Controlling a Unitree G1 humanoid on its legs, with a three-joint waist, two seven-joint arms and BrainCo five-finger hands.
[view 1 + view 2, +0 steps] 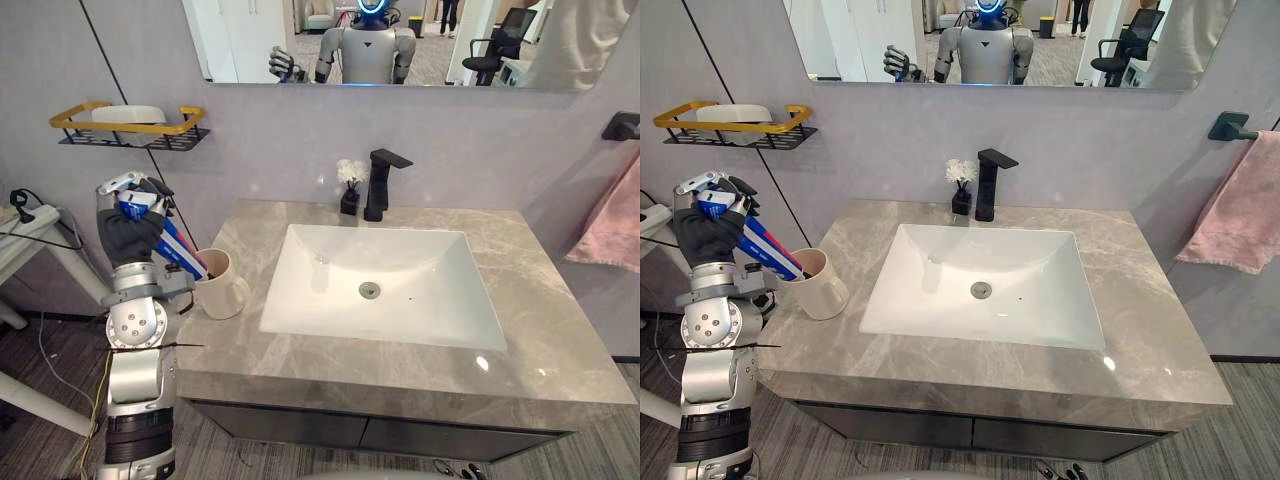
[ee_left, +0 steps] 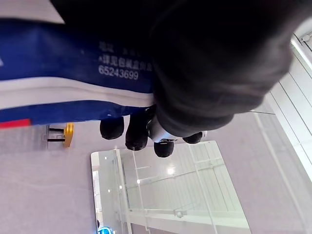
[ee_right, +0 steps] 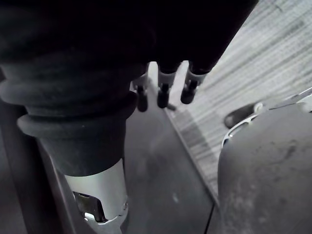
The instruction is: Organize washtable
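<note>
My left hand is raised off the left end of the counter, shut on a blue, white and red toothpaste tube. The tube slants down to the right, and its lower end reaches into the mouth of a beige cup standing upright at the counter's left edge. In the left wrist view the tube lies across the palm under curled fingers. My right hand hangs low beside the dark cabinet front, fingers straight and holding nothing.
A white basin is set in the grey marble counter. A black tap and a small black vase of white flowers stand behind it. A yellow-railed shelf hangs on the left wall, a pink towel on the right.
</note>
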